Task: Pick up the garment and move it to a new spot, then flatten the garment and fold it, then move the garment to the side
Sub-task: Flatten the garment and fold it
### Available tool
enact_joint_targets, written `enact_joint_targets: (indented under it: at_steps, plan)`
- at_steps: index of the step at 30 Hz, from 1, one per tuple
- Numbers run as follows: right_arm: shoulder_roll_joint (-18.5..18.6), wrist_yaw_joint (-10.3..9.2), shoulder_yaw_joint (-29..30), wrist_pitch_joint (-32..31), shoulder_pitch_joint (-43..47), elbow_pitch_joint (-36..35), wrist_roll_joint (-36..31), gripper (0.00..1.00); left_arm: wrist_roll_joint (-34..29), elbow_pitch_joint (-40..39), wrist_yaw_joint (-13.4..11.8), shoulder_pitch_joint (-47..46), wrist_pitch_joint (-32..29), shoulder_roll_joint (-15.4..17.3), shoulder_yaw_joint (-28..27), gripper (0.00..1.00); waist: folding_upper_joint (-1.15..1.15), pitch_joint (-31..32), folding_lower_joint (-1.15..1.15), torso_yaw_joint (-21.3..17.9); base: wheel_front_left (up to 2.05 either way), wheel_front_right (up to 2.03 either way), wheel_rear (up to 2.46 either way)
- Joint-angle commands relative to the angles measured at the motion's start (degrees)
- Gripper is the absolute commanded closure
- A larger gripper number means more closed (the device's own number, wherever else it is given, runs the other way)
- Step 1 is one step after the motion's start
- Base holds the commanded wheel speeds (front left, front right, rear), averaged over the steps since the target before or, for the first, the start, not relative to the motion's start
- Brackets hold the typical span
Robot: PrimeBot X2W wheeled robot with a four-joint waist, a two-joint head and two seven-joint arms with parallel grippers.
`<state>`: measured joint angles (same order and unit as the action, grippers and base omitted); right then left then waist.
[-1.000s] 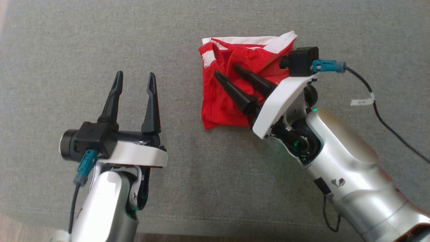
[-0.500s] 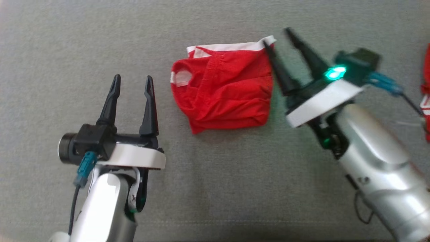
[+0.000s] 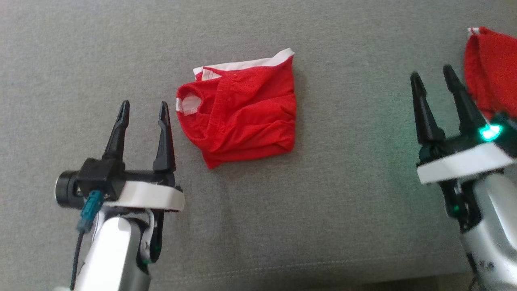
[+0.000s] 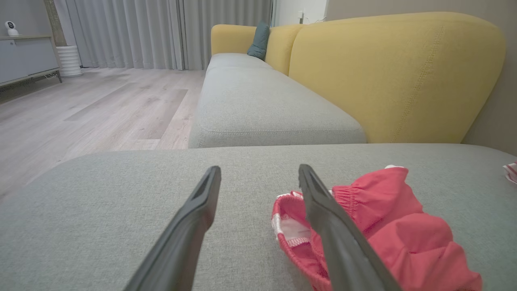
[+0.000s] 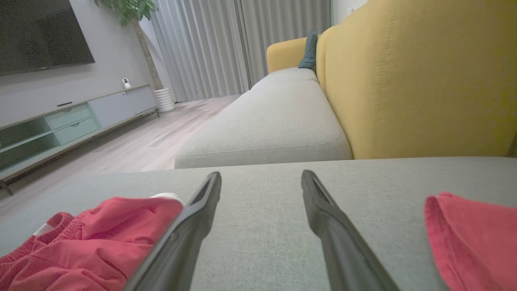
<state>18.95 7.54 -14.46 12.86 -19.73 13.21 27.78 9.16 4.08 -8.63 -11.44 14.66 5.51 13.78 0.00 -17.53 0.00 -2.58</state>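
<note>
Grey sofa seat (image 3: 258, 226) serves as work surface; garment (image 3: 240, 117) lies mid-seat, folded compact, so folding looks done; second red cloth (image 3: 490, 68) at right edge; left gripper (image 3: 144, 104) just beside garment, right gripper (image 3: 431, 72) well apart; both sets of fingers spread, empty, apparently parked clear.

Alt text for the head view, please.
A folded red fabric garment with white trim lies on a grey fabric cushion between the left gripper and right gripper, both with jaws open. A second red cloth lies at the view's right edge.
</note>
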Motion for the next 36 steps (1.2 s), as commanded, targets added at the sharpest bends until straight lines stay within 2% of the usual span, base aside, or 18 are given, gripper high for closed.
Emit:
enact_joint_targets:
  at_steps: [1,7,14,34,35,36]
  plan:
    - [0.0,-0.05,-0.5,-0.2,0.8,-2.2,-0.5,0.0,0.0,-1.5,-0.4,0.2,0.3,1.2,-2.3,0.0,0.0,0.3,0.0,-0.3,0.0,0.0,0.0]
    - [-2.7,-0.05,4.2,-3.5,7.5,-9.0,-4.0,0.0,0.4,-1.7,-0.7,1.3,0.0,1.7,-2.4,0.0,0.0,1.3,0.0,-0.9,0.0,0.0,0.0]
    - [-4.8,-0.05,6.5,-6.3,10.5,-13.6,-6.0,0.0,0.7,-2.1,-1.1,1.9,-0.4,1.9,-2.4,0.0,0.0,1.3,0.0,-1.2,0.0,0.0,0.0]
    - [-5.4,-0.05,7.5,-8.3,11.2,-16.0,-6.7,0.0,1.1,-2.5,-1.7,1.3,-0.3,2.4,-1.6,0.0,0.0,0.5,0.0,-0.9,0.0,0.0,0.0]
    - [-5.4,-0.05,7.5,-8.5,11.2,-16.0,-6.7,0.08,1.1,-2.5,-1.7,1.2,-0.3,2.4,-1.6,0.0,0.0,0.4,0.0,-0.9,0.0,0.0,0.0]
    - [-5.3,-0.05,7.4,-8.8,11.1,-15.9,-6.6,0.66,1.1,-2.5,-1.7,1.1,-0.3,2.4,-1.5,0.0,0.0,0.3,0.0,-0.8,0.0,0.0,0.0]
